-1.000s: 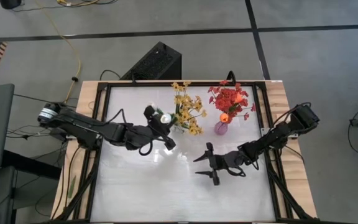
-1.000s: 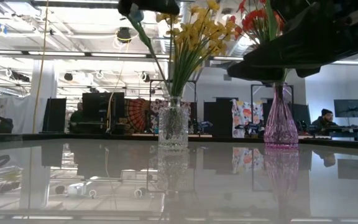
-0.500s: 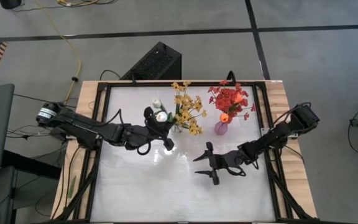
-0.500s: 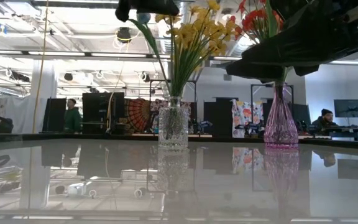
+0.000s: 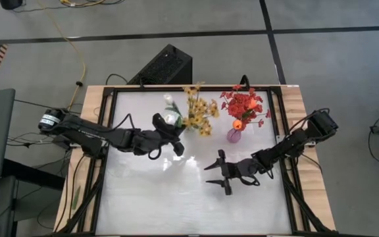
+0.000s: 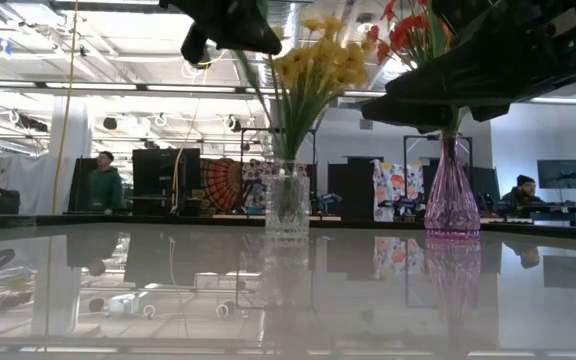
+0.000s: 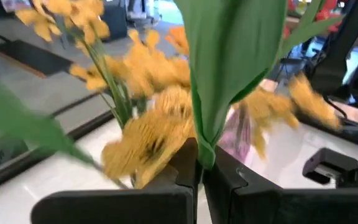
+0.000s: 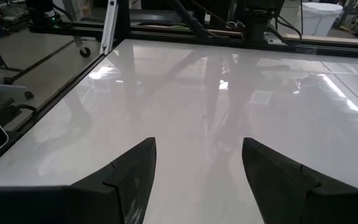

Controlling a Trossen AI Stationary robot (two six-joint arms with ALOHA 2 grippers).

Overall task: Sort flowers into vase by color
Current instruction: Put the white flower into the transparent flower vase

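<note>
My left gripper [image 5: 170,135] hovers beside the clear glass vase [image 6: 286,203] and is shut on a white tulip [image 5: 170,118] with a long green stem. Yellow blossom sprays [image 5: 200,109] stand in that vase. The pink vase [image 6: 452,200] to its right holds red sprays [image 5: 245,104] and an orange tulip [image 5: 237,124]. My right gripper [image 5: 218,175] is open above bare table nearer the near edge, touching nothing. My left gripper pinches the white tulip's green stem [image 7: 198,160] between its two fingers, where a broad leaf [image 7: 229,56] leaves the stem. The fingers come about level from the table's left. The stem [image 6: 258,90] slants down from the gripper into the clear vase's mouth.
White glossy table top [image 5: 150,197] inside a black frame [image 5: 102,164], with free room along the near half. The two vases stand close together by the far edge. People show in the room beyond the table in the low view.
My left gripper has come down a little, still shut on the tulip, whose stem now stands steeper in the clear vase. The clear vase has slid slightly right and away, and the yellow sprays have swung with it.
</note>
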